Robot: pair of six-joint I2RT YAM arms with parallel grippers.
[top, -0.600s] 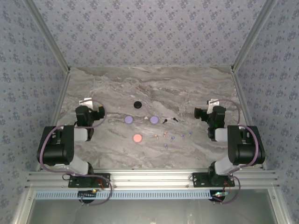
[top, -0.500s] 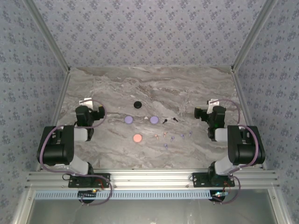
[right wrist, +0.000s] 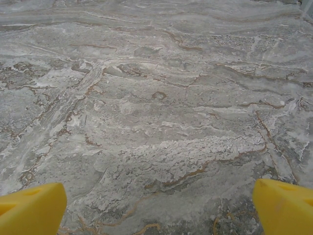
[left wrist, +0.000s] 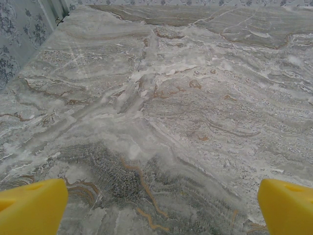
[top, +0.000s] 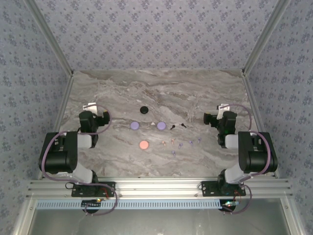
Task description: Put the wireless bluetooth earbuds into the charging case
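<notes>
L gripper + R gripper: jaws wide, empty, parked at table sides, prob. start pose. Earbuds loose mid-table beside round discs (likely cases) — either arm reaches.

Robot lab test cell, not home or shop. Evidence:
- 2 arms: left arm at 8 o'clock, right arm at 4 o'clock, bases bolted to aluminium extrusion rail at 6 o'clock.
- Slotted cable duct just below rail, exposed wiring at both bases.
- Booth-style enclosure: floral-print back wall at 12 o'clock, matching left wall at 9, right wall at 3, metal corner posts between panels.
- Table marble-print, same surface under both wrist cameras.
</notes>
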